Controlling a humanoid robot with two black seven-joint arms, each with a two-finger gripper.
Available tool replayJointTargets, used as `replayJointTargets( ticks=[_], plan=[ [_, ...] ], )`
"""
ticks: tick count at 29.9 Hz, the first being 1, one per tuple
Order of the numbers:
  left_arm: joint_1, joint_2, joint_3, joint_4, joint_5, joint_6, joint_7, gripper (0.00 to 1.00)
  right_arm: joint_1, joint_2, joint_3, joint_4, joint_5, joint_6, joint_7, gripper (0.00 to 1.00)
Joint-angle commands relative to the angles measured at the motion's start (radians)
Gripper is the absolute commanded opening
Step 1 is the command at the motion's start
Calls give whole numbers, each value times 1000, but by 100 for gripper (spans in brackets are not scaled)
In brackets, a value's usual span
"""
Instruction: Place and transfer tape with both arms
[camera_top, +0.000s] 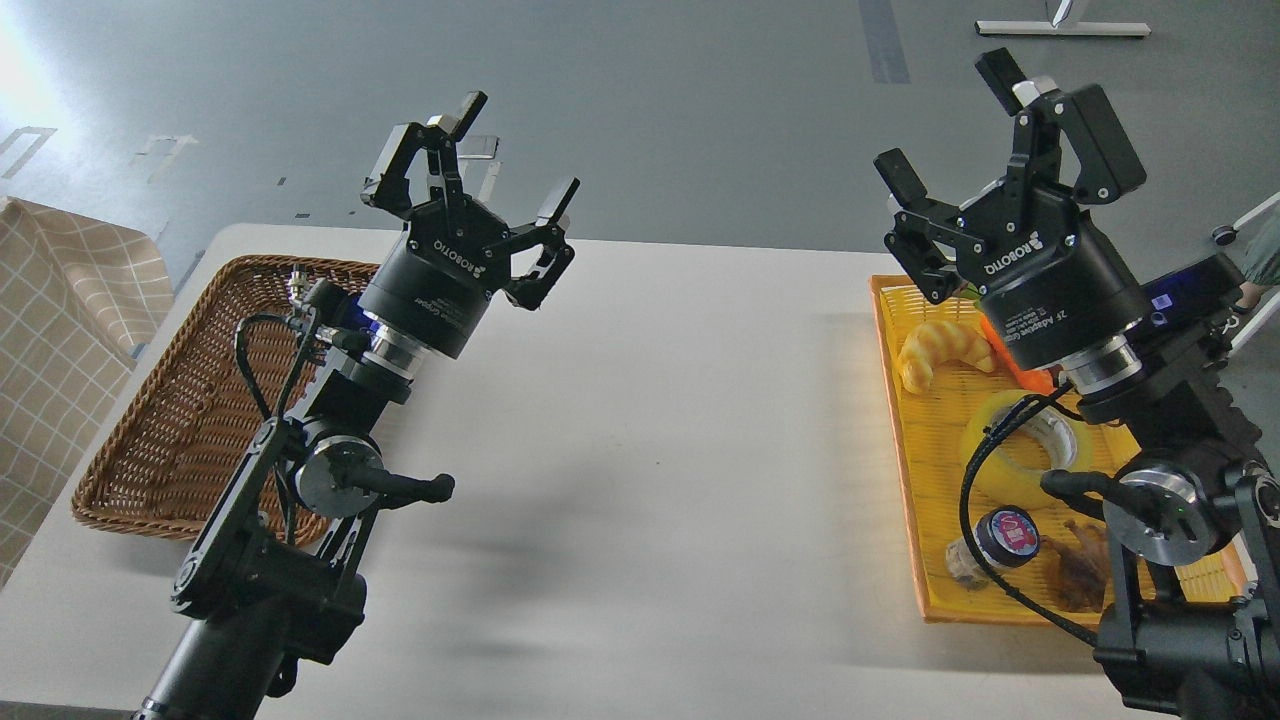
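Note:
The yellow translucent tape roll (1000, 470) lies flat in the yellow tray (905, 440) at the right of the table, partly hidden behind my right arm and its cable. My right gripper (950, 120) is open and empty, raised high above the tray's far end. My left gripper (500, 160) is open and empty, raised over the table's far left, next to the wicker basket (170, 420).
The tray also holds a croissant (940, 350), an orange item (1010, 365), a small jar with a dark round lid (1005, 535) and a brown item (1080, 570). A checked cloth (60, 340) hangs at the far left. The white table (650, 450) lies between basket and tray.

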Motion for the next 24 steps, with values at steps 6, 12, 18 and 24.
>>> replayJointTargets(
  ticks=[6,12,18,24],
  plan=[
    [-1,0,0,-1,0,0,0,98,-12,0,-1,11,0,3,-6,100],
    [-2,0,-2,-1,0,0,-2,98,-14,0,-9,13,0,7,-9,100],
    [-5,0,-2,-1,-1,-2,-2,98,-9,0,-13,14,0,10,-12,100],
    [-13,0,-2,-1,-1,-2,-2,98,-3,0,-13,16,0,10,-18,100]
  ],
)
